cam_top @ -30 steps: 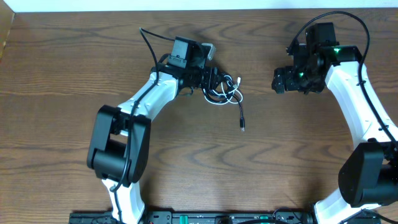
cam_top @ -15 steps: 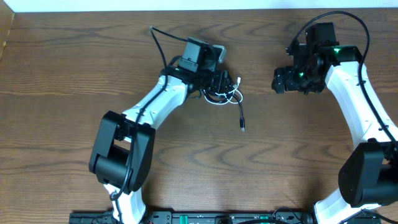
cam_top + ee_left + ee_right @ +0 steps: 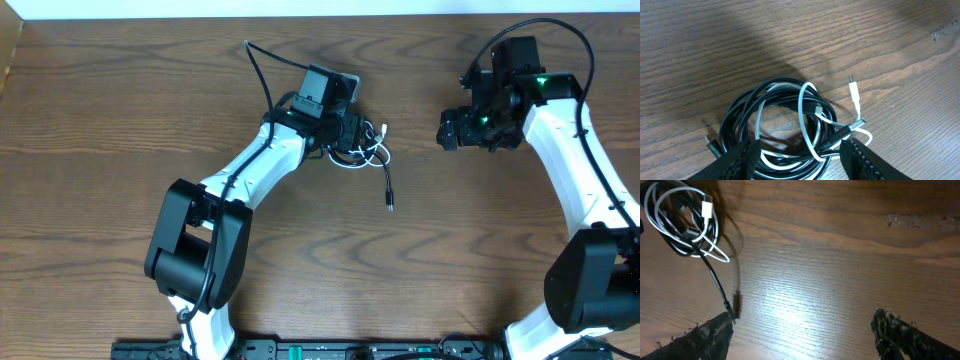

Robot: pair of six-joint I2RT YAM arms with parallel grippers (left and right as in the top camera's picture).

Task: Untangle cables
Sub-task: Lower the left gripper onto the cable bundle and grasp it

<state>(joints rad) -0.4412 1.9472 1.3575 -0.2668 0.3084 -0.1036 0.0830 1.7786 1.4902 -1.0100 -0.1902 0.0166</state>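
Note:
The black cable (image 3: 387,183) and white cable (image 3: 376,153) lie coiled together in one tangled bundle on the table. A black tail with a plug trails toward the front. In the left wrist view the black loops (image 3: 740,107) and white loops (image 3: 801,107) fill the lower middle, and a white plug (image 3: 854,92) sticks out to the right. My left gripper (image 3: 802,160) is open, its fingers (image 3: 740,162) straddling the near part of the bundle with loose strands between them. My right gripper (image 3: 802,335) hangs open over bare wood, well to the right of the bundle (image 3: 680,220).
The wooden table (image 3: 120,120) runs to a pale wall at the back edge. The left arm's thicker black lead (image 3: 262,75) arcs up behind its wrist. A base rail (image 3: 320,350) lies along the front edge.
My left arm has shifted slightly right, and its gripper still sits over the coiled bundle. The bundle and the right arm have stayed in place.

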